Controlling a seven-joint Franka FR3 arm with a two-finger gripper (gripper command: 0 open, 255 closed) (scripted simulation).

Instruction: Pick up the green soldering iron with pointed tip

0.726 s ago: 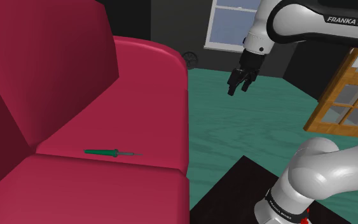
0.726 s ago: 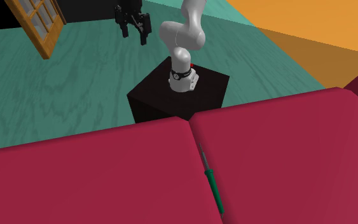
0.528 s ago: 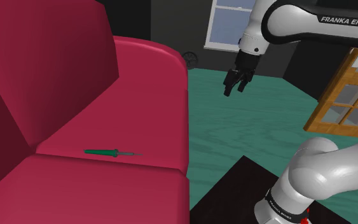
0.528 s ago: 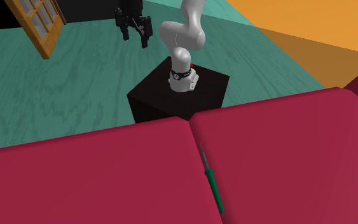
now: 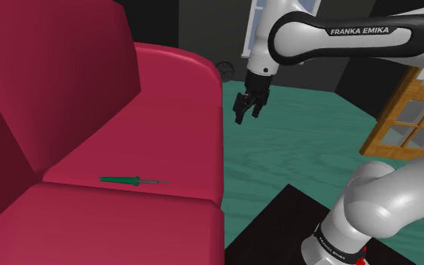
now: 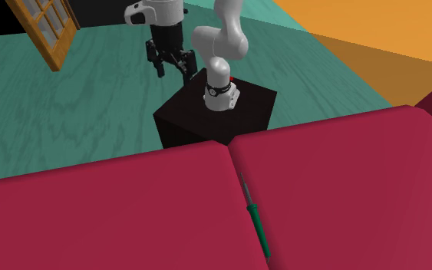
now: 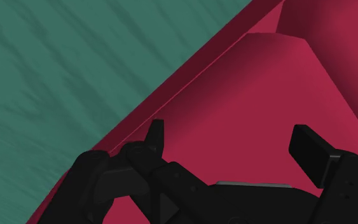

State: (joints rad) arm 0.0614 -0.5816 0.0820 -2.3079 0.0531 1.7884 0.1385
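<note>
While the gripper (image 5: 248, 107) hangs beside the red sofa (image 5: 174, 90), nothing is held.
Its jaws stand apart for the grasp; the green soldering iron (image 5: 120, 180) lies cradled in the sofa's seat seam.

text | we read "FRANKA EMIKA" in white letters | on the black band of the upper arm link (image 5: 359, 31), shoulder view | base collar (image 5: 329, 242) | white lettering there, too small for us to read
</note>
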